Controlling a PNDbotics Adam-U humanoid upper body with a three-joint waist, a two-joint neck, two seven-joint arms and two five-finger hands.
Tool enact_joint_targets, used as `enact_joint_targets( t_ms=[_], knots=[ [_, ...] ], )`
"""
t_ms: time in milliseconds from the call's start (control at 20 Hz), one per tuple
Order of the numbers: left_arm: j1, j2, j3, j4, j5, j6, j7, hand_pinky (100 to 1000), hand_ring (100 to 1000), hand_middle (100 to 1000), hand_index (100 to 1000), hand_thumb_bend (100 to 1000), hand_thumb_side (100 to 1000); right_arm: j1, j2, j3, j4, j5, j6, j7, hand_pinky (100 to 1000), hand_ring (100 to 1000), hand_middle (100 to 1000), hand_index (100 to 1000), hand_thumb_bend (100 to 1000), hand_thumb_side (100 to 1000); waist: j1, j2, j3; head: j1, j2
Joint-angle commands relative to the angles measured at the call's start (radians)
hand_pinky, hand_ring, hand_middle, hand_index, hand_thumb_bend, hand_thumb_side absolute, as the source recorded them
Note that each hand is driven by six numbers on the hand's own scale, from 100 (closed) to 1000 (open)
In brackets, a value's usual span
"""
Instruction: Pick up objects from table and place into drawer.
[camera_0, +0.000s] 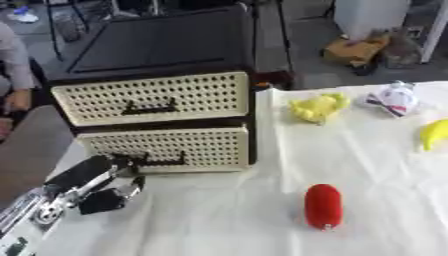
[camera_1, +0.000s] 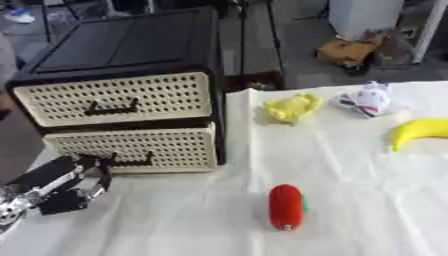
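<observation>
White cloth-covered table (camera_1: 367, 200): red oblong object (camera_1: 285, 206); left hand (camera_1: 74, 185) near drawer handle (camera_1: 131, 161).

A pale cloth (camera_1: 350, 200) is covering the bench, lying creased and reaching up to the foot of the cabinet. Beyond the far edge a grey floor (camera_0: 306, 35) is showing, with a crumpled brown and dark heap (camera_1: 354, 50) lying on it (what it is made of cannot be told) just beside a white box-like unit (camera_1: 366, 15) that is standing at the top of the view. At the far left edge a person's grey sleeve (camera_0: 10, 50) is showing, well apart from the bench.
</observation>
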Motion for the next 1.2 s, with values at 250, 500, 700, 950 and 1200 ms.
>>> enact_joint_targets(
  t_ms=[250,500,700,950,1200],
  knots=[
    [-0.028,0.018,0.019,0.014,0.022,-0.022,0.025,100,100,892,1000,100,944,-0.015,-0.016,-0.01,-0.016,-0.005,0.001,0.006,536,755,558,720,401,1000,0.001,-0.022,-0.012,0.006,-0.02],
    [-0.013,0.017,0.016,0.003,0.04,-0.019,0.002,100,100,810,1000,100,950,-0.006,-0.018,-0.013,-0.016,-0.006,0.001,0.003,536,755,558,720,399,1000,0.0,-0.029,-0.007,0.0,-0.01],
    [0.026,0.04,0.02,-0.102,0.094,-0.001,-0.043,100,100,619,892,100,962,0.011,-0.023,-0.016,-0.016,-0.006,0.005,-0.004,536,755,558,720,389,1000,0.002,-0.049,0.007,-0.018,0.015],
    [0.073,0.078,0.044,-0.256,0.103,0.034,-0.021,100,100,655,909,100,984,0.025,-0.026,-0.019,-0.016,-0.01,0.008,-0.013,536,755,559,720,382,1000,0.001,-0.071,0.02,-0.031,0.031],
    [0.102,0.09,0.05,-0.36,0.055,0.029,-0.025,100,100,717,1000,100,999,0.031,-0.024,-0.021,-0.016,-0.015,0.007,-0.019,536,754,559,719,378,1000,-0.006,-0.082,0.022,-0.034,0.033]
  ],
)
